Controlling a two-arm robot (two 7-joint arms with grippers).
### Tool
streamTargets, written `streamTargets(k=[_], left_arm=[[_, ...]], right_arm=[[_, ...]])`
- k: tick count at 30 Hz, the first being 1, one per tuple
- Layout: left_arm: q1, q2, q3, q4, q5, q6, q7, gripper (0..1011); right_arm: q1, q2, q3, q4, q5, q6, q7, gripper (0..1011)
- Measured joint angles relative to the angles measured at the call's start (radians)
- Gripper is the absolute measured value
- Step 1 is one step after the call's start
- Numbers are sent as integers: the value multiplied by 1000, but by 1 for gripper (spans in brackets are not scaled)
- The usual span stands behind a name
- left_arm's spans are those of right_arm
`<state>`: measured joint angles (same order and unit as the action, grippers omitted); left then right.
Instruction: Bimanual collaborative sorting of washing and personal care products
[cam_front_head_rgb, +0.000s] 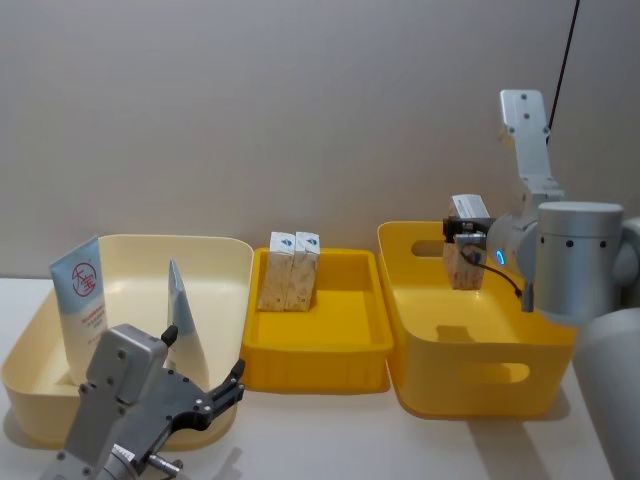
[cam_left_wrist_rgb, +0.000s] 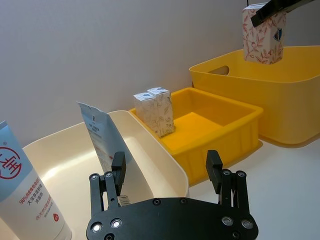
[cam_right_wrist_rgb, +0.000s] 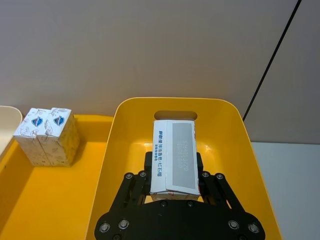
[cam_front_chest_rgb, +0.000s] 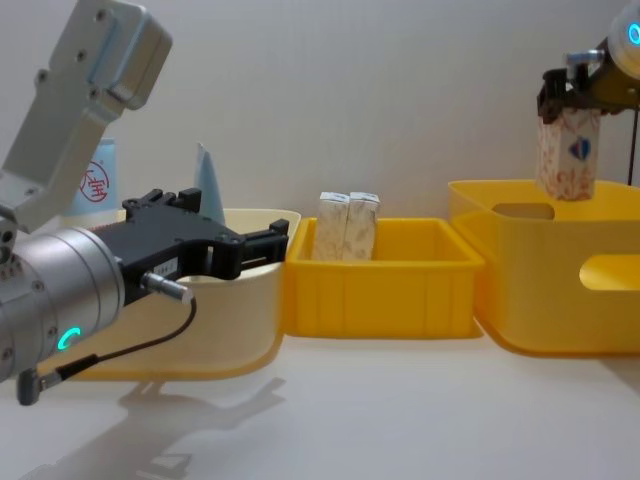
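Two speckled cream cartons (cam_front_head_rgb: 288, 270) stand side by side at the back left of the low yellow tray (cam_front_head_rgb: 345, 350). A third carton (cam_front_head_rgb: 466, 264) hangs above the deep yellow tub (cam_front_head_rgb: 470, 375), with my right gripper (cam_right_wrist_rgb: 174, 162) shut on its top end; its lower end is at about rim height. Two pale-blue tubes (cam_front_head_rgb: 82, 300) (cam_front_head_rgb: 185, 325) stand upright in the cream tub (cam_front_head_rgb: 225, 262) on the left. My left gripper (cam_left_wrist_rgb: 166, 167) is open and holds nothing, hovering over the near right edge of the cream tub, close to the thinner tube (cam_left_wrist_rgb: 102, 140).
The three containers stand in a row against a plain wall, with the cream tub left, the tray in the middle and the deep tub right. White tabletop (cam_front_chest_rgb: 380, 410) lies in front of them. A black cable (cam_front_head_rgb: 565, 60) hangs behind the right arm.
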<state>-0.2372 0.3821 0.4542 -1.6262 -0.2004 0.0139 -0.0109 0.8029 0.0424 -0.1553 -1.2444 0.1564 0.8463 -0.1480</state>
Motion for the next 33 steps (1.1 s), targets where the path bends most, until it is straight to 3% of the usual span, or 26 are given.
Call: streamTargets(k=[33], left_arm=[[0,0,0,0,0,0,0,1000]], right_arm=[[-54,-18,40,-60,-24,11,-46,408]])
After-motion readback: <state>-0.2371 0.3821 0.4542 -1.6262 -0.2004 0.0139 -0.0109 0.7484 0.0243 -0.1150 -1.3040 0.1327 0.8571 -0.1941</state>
